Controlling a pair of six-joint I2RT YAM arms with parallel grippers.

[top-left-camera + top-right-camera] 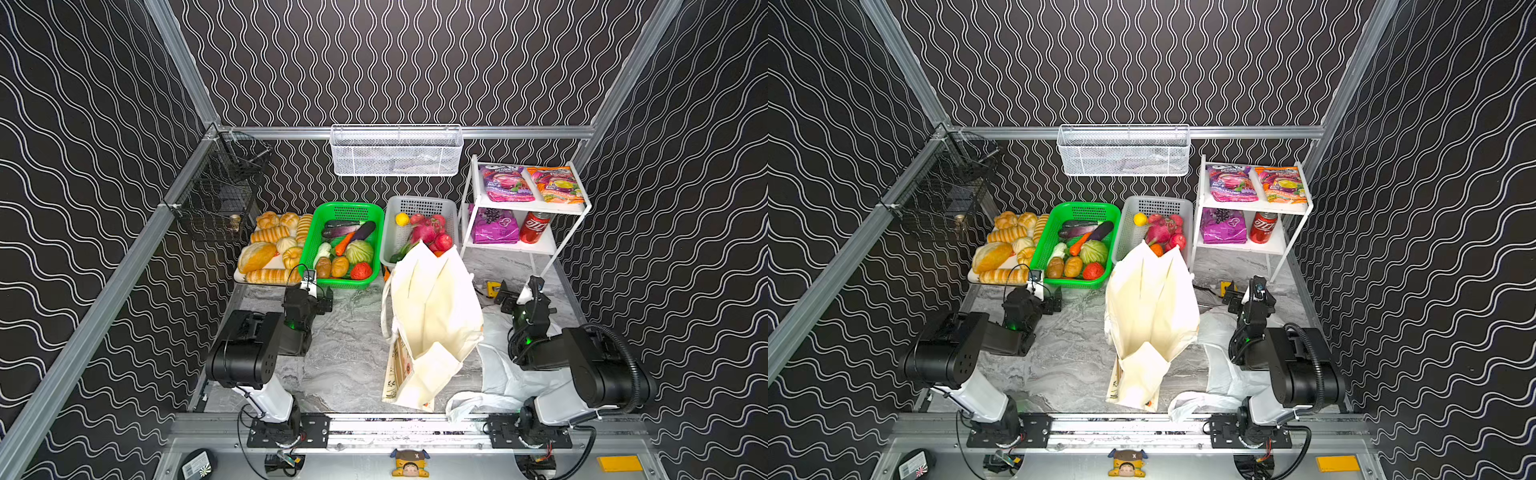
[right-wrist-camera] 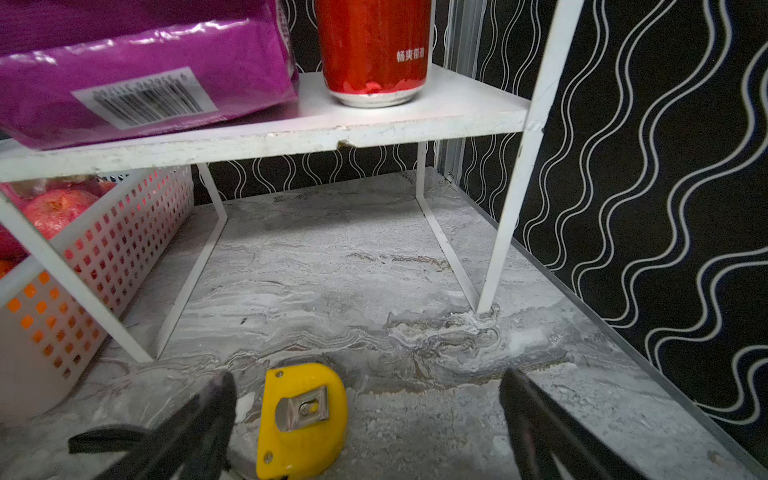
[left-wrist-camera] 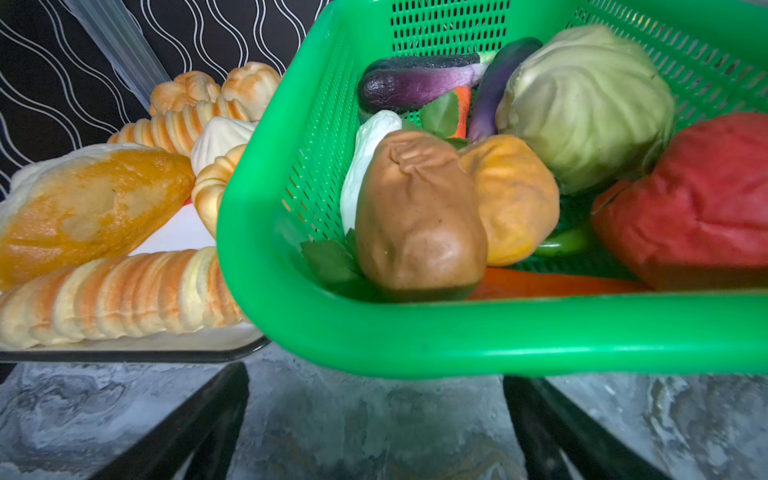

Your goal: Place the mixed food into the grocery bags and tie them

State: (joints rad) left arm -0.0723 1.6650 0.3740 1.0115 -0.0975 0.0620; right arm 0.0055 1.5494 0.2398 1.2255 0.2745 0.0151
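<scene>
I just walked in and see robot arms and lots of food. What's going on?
It's grocery packing, and nothing is held yet. The left gripper is open in front of the green basket of vegetables. The right gripper is open near the white shelf with the red can. The cream tote stands open in the middle, with the white plastic bag lying beside it.

Left arm (image 1: 245, 353) and right arm (image 1: 598, 365) show black housings, white base links (image 1: 272, 397), green wrist lights (image 1: 292, 325); a ribbed black hose (image 1: 631, 360) loops over the right.
</scene>
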